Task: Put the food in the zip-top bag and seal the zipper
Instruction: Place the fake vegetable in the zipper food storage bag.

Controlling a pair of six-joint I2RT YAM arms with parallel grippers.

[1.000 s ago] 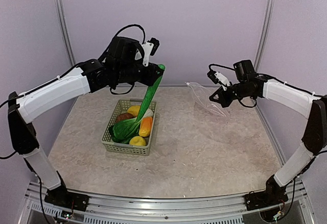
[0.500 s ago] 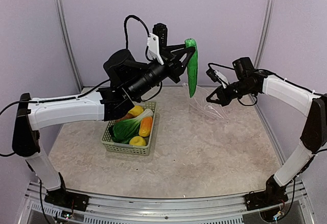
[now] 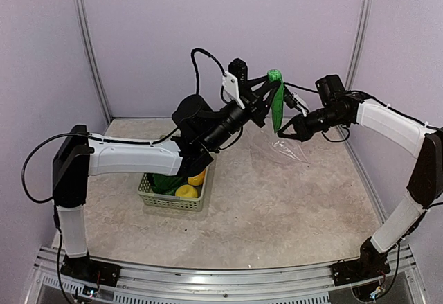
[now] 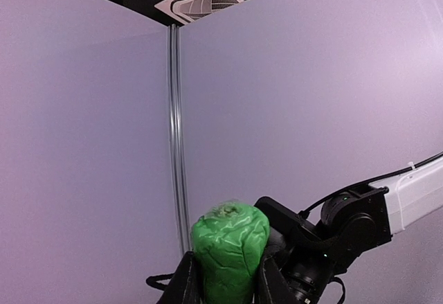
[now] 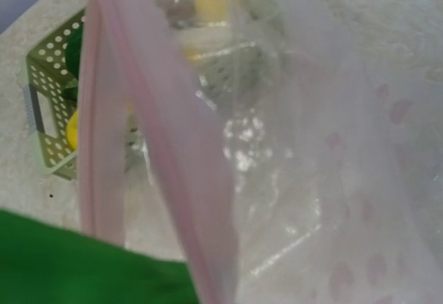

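Observation:
My left gripper (image 3: 271, 87) is shut on the long green cucumber-like piece (image 3: 277, 103) and holds it high, hanging down right beside the right gripper. In the left wrist view its top (image 4: 229, 247) sits between my fingers (image 4: 187, 284). My right gripper (image 3: 291, 128) is shut on the mouth edge of the clear zip-top bag (image 3: 286, 148), which hangs to the table. The right wrist view shows the bag's pale pink zipper strip (image 5: 166, 138), its two sides parted, with the green piece (image 5: 69, 266) just at the mouth. A lemon (image 3: 185, 191) and an orange piece (image 3: 198, 177) lie in the basket.
The pale green slatted basket (image 3: 154, 197) stands left of centre, partly under my left arm; it also shows through the bag in the right wrist view (image 5: 47, 103). Frame posts and purple walls close the back and sides.
My left arm has lifted the green piece out of the basket and carried it right, up to the right gripper and the bag's mouth. The right gripper has kept its hold.

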